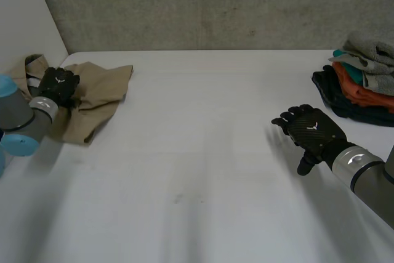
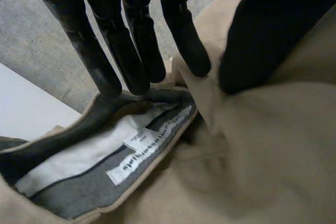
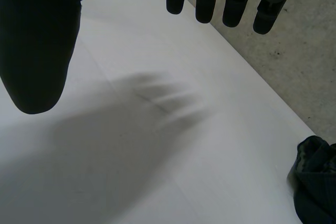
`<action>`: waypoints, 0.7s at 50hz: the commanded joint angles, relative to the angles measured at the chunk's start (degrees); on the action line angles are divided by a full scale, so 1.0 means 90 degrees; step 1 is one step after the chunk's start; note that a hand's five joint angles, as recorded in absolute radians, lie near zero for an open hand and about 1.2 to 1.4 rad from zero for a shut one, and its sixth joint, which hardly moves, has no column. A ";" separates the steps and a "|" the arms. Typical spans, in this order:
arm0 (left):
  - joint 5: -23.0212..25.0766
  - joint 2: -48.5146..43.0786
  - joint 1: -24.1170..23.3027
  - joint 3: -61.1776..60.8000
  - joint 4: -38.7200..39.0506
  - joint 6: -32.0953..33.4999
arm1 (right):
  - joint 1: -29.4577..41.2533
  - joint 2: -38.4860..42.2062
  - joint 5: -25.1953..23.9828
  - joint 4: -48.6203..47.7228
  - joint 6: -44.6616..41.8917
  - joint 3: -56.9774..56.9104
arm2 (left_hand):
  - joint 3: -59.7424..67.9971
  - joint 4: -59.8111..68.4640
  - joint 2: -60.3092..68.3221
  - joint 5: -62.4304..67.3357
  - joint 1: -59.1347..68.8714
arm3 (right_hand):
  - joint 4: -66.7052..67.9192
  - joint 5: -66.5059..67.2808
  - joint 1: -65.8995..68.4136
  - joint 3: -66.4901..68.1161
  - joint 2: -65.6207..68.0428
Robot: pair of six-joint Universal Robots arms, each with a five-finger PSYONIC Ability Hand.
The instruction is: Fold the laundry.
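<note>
The tan garment (image 1: 92,100) is matt woven cloth, its waistband lined in smoother grey fabric with a white printed label (image 2: 142,153); the table (image 1: 203,152) is smooth matt white; the wall (image 1: 215,4) is rough, pitted concrete; the right hand (image 1: 314,132) has a faintly glossy, weave-patterned black shell; the left hand (image 1: 60,85) has dull-sheened fingers (image 2: 134,40) like hard plastic; the folded pile (image 1: 363,81) is topped with nubbly grey towelling.

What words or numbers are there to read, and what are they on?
Long white label inside the tan garment: dark letters, too blurred to read.
Small white tag beside it: print too small to read.
Back of left hand and right hand: a small white mark, no letters.
</note>
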 commanded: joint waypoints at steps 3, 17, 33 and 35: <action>-0.0120 -0.0010 -0.0117 -0.0180 0.0274 -0.0016 | -0.0044 0.0032 0.0002 -0.0115 0.0023 -0.0005 | 0.2742 0.2714 0.2674 0.2824 0.2492 | -0.0261 -0.0328 -0.0332 -0.0209 -0.0234; -0.0306 0.3562 -0.1883 -0.2904 0.0294 -0.1470 | -0.0044 0.0012 0.0070 -0.0379 0.0092 0.0044 | 0.2742 0.2714 0.2674 0.2824 0.2492 | -0.0261 -0.0328 -0.0332 -0.0209 -0.0234; -0.0589 0.3497 -0.4784 -0.3931 0.0342 -0.2829 | -0.0064 -0.0056 0.0158 -0.0437 0.0092 0.0113 | 0.2742 0.2714 0.2674 0.2824 0.2492 | -0.0261 -0.0328 -0.0332 -0.0209 -0.0234; -0.0802 0.3331 -0.4912 -0.3756 0.0401 -0.2780 | -0.0054 -0.0056 0.0158 -0.0437 0.0092 0.0113 | 0.0006 -0.0022 -0.0062 0.0088 -0.0244 | -0.0261 -0.0328 -0.0332 -0.0209 -0.0234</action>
